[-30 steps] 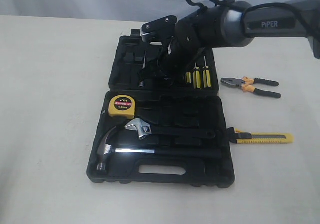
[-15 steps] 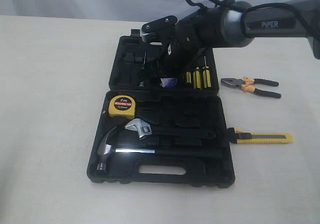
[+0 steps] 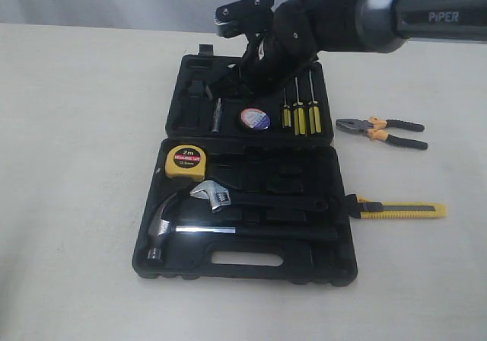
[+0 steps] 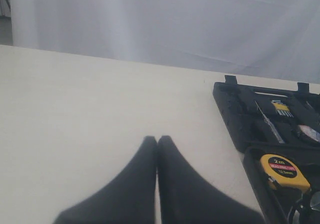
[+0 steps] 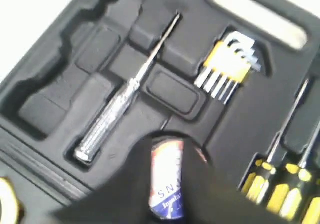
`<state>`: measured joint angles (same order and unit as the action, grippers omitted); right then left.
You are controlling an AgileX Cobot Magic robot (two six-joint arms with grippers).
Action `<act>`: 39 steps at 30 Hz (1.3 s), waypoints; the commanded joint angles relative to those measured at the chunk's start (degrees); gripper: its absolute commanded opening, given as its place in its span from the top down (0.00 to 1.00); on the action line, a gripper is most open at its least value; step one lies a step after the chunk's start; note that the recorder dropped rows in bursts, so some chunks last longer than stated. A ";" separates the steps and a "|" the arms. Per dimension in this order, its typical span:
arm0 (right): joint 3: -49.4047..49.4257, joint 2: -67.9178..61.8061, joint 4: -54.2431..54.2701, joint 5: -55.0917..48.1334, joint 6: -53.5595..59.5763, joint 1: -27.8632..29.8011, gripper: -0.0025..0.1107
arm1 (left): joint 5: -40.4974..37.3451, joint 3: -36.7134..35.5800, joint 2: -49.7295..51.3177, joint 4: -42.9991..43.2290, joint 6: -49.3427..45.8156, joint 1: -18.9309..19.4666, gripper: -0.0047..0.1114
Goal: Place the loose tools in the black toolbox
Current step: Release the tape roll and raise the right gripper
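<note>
The black toolbox lies open at the table's middle. The small tape roll with its colourful label rests in a round recess of the far half, free of any grip. My right gripper hovers above it, open; in the right wrist view the roll's label shows through the gap of that gripper. The yellow tape measure sits in the near half. The pliers and utility knife lie on the table right of the box. My left gripper is shut and empty, over bare table left of the box.
A claw hammer and adjustable wrench fill the near half. Yellow-handled screwdrivers, a slim clear-handled tester pen and a hex key set sit in the far half. A white curtain backs the table.
My right gripper has risen and drawn back from the far half of the box. The tape roll, hidden under the fingers a second ago, now lies uncovered in its recess.
</note>
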<state>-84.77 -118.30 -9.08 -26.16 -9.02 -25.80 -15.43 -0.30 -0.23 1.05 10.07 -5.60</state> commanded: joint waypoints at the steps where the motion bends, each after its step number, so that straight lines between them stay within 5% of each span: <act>1: 0.16 -0.63 -0.06 0.03 0.21 0.37 0.98 | -0.04 0.30 0.23 0.27 -0.02 -0.33 0.96; 9: 0.16 -8.97 -0.06 1.34 1.56 0.37 0.98 | -0.04 0.30 0.23 0.27 -0.02 -0.33 0.96; 39: 0.16 -2.79 3.18 0.12 1.34 0.37 0.98 | -0.04 0.30 0.23 0.27 -0.02 -0.33 0.96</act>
<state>-84.78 -124.22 -6.86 -24.94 -7.66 -25.80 -15.43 -0.30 -0.23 1.05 10.07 -5.60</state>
